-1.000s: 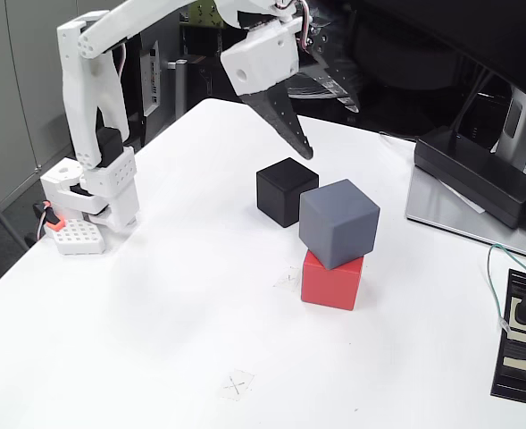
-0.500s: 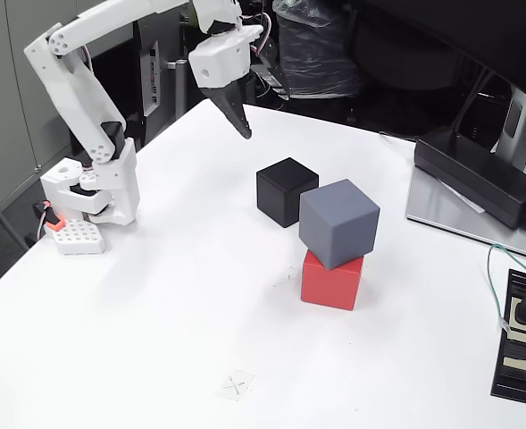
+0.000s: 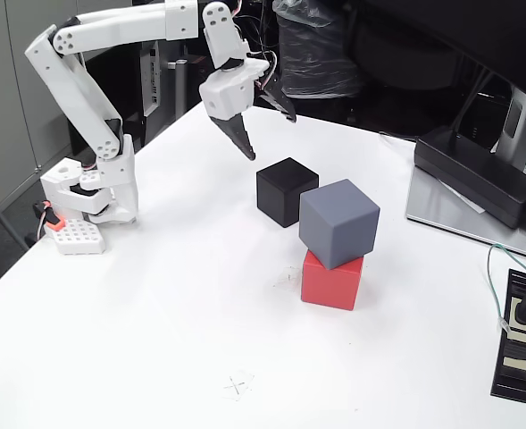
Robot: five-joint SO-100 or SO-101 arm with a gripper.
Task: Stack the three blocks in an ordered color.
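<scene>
In the fixed view a slate grey block (image 3: 338,222) rests on top of a red block (image 3: 331,281), turned slightly against it. A black block (image 3: 287,190) stands on the table just behind and to the left of that pair, close to the grey one. The white arm reaches in from the left. Its gripper (image 3: 266,130) hangs open above the table, a little up and to the left of the black block, with nothing between its fingers. One dark pointed finger (image 3: 241,137) aims down at the table.
The arm's base (image 3: 93,192) sits at the table's left edge. A flat black power brick (image 3: 481,174) lies on a grey plate (image 3: 450,214) at the right, and a black power strip (image 3: 517,335) lies near the right edge. A faint X mark (image 3: 237,386) is near the front.
From above the blocks the gripper pulled back to the left. Since half a second ago it has dropped slightly toward the black block and kept its jaws open. The blocks have not moved.
</scene>
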